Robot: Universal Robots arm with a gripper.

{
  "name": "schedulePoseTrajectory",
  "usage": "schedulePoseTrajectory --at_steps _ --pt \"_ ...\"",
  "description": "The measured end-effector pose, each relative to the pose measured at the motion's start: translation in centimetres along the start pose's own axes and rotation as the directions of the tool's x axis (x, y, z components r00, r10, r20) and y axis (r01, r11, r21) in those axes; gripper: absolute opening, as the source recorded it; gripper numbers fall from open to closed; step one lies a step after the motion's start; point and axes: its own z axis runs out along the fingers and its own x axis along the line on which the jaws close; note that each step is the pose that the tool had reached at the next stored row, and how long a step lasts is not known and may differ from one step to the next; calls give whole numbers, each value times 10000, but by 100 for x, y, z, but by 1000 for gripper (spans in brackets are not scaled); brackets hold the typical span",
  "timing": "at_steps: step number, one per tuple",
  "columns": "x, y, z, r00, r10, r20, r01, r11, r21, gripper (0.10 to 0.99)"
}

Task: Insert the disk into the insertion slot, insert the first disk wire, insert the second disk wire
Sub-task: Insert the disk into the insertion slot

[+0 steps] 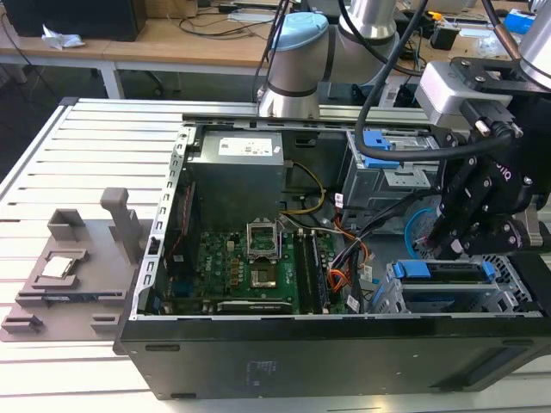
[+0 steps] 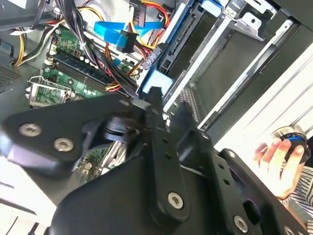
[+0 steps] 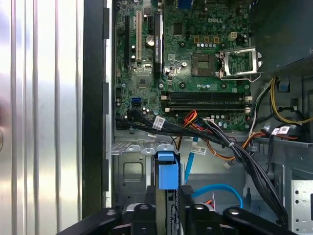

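Note:
The disk [image 1: 448, 277] stands on edge in the insertion slot of the silver drive cage [image 1: 392, 297], at the case's front corner on the exterior view's right. Its blue carrier tab [image 3: 166, 171] sticks out just past my fingertips, and the same tab [image 2: 157, 81] appears in the second wrist view. My gripper [image 1: 443, 245] reaches down onto the disk's top edge. In the first wrist view my gripper [image 3: 168, 193] has one black finger on each side of the disk, not yet shut on it. Loose wires lie close by: a blue flat cable [image 3: 220, 188] and a black bundle [image 3: 195, 131].
The open case holds a green motherboard [image 1: 250, 267], a power supply [image 1: 237, 168] and a taller grey cage with a blue latch [image 1: 379, 163]. A grey fixture [image 1: 69, 267] sits on the slatted table at the exterior view's left. A person's hand [image 2: 279, 156] is beyond the case wall.

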Motion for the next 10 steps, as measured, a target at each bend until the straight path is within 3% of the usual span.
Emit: schedulePoseTrajectory --at_steps 1,4,10 --pt "0 0 0 10000 1 0 -1 10000 0 298" --pt "0 0 0 10000 1 0 -1 10000 0 118" --pt "0 0 1 10000 1 0 -1 10000 0 106"
